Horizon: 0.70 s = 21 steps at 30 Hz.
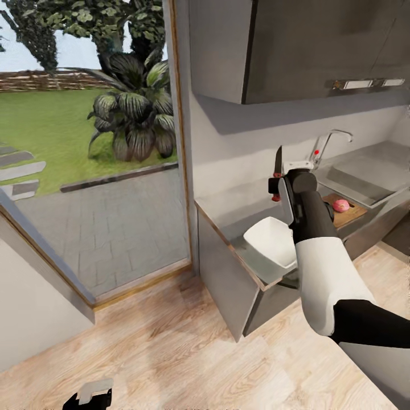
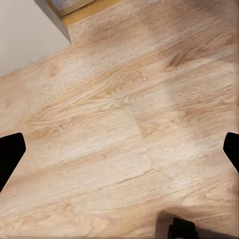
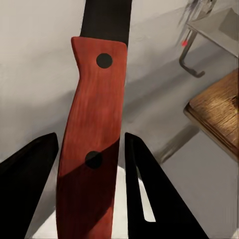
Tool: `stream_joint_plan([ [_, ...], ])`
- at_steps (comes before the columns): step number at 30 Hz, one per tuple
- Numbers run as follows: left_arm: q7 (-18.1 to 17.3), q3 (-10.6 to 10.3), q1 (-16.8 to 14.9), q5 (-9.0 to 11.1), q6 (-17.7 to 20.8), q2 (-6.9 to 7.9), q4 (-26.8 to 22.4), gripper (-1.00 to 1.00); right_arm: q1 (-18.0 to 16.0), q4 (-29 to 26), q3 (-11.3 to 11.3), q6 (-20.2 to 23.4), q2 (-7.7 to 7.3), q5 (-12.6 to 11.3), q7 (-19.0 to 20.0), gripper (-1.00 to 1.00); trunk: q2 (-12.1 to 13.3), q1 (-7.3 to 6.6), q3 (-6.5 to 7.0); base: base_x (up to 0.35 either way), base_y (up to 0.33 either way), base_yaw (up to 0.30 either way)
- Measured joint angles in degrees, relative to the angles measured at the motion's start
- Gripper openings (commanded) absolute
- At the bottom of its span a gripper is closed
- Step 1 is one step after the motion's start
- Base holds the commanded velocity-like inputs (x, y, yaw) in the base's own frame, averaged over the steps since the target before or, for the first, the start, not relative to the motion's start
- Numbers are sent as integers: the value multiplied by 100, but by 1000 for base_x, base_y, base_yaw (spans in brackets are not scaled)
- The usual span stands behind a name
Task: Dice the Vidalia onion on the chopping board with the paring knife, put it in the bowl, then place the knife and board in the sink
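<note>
My right gripper [image 1: 277, 185] is shut on the paring knife [image 1: 278, 165], held upright with the dark blade pointing up, above the grey countertop [image 1: 233, 208]. In the right wrist view its reddish handle [image 3: 92, 134] sits between my gripper [image 3: 89, 169] fingers. The white bowl [image 1: 273, 242] lies just below that hand. Further right, the pinkish Vidalia onion [image 1: 341, 205] rests on the brown chopping board [image 1: 352, 216], whose corner [image 3: 216, 112] appears beyond the knife. Behind the board is the steel sink [image 1: 356, 179]. My left gripper [image 1: 88, 396] hangs open low over the floor.
A chrome faucet [image 1: 327, 142] with a red knob stands at the sink's back. Dark wall cabinets [image 1: 296, 45] hang above the counter. A glass door to a garden [image 1: 85, 142] is on the left. Pale wooden floor [image 2: 124, 109] lies under my left gripper [image 2: 119, 152].
</note>
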Motion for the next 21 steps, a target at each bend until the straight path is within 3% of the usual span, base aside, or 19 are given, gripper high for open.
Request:
stream_joint_plan([
  [6, 0, 6, 1, 0, 1, -104, -2, 100, 64, -1, 4, -9, 17, -9, 23, -100, 0, -1, -16, -10, -283, 160],
  [21, 0, 9, 1, 1, 1, -109, -2, 100, 69, -1, 8, -9, 23, -8, 28, -100, 0, 0, -87, -7, -314, 220],
])
